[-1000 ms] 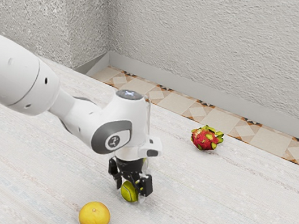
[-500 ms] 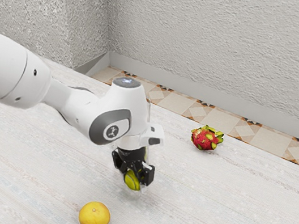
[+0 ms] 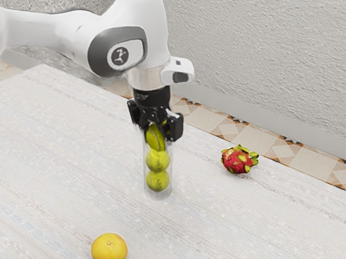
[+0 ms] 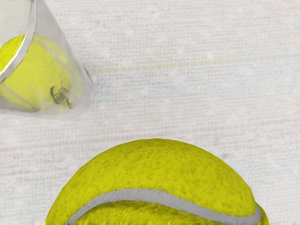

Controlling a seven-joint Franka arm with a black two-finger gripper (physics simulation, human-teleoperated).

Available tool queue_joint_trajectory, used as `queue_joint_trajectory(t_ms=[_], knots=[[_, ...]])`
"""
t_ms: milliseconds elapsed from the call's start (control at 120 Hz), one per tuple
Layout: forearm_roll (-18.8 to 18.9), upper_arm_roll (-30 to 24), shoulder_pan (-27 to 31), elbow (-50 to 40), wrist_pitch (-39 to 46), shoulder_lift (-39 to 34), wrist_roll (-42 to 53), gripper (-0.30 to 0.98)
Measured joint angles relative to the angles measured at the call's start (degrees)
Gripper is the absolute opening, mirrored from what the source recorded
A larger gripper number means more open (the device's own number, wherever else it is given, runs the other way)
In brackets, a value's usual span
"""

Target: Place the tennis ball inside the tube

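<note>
My gripper (image 3: 154, 132) is raised above the table with a yellow-green tennis ball (image 3: 156, 138) held between its two fingers. Overlapping the held ball in the exterior view, a clear upright tube (image 3: 157, 195) holds two more balls, one above the other: an upper ball (image 3: 158, 160) and a lower ball (image 3: 158, 180). The wrist view has the held tennis ball (image 4: 154, 164) large at its lower edge. Apart from it lies the tube (image 4: 80, 105), with its rim and a ball (image 4: 40, 75) inside; the held ball is outside the tube.
An orange (image 3: 109, 250) lies on the pale table (image 3: 220, 244) near the exterior view's bottom. A red and green dragon fruit (image 3: 238, 160) rests toward the table's far edge, on the exterior view's right of the tube. A wall rises beyond.
My gripper has risen well off the table with the tennis ball, shifting slightly toward the exterior view's left. The tube and its two balls, largely hidden behind the hand before, are now exposed.
</note>
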Motion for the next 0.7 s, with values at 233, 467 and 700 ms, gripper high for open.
queue_joint_trajectory(t_ms=[233, 467, 700], knots=[[2.39, 2.49, -0.10, 8.20, -7.69, 2.24, 0.48, 0.37], [3.96, 4.01, 2.67, 14.94, -10.54, 7.72, 0.91, 0.37], [4.89, 4.07, 2.27, 18.81, -11.17, 10.62, 1.20, 0.37]])
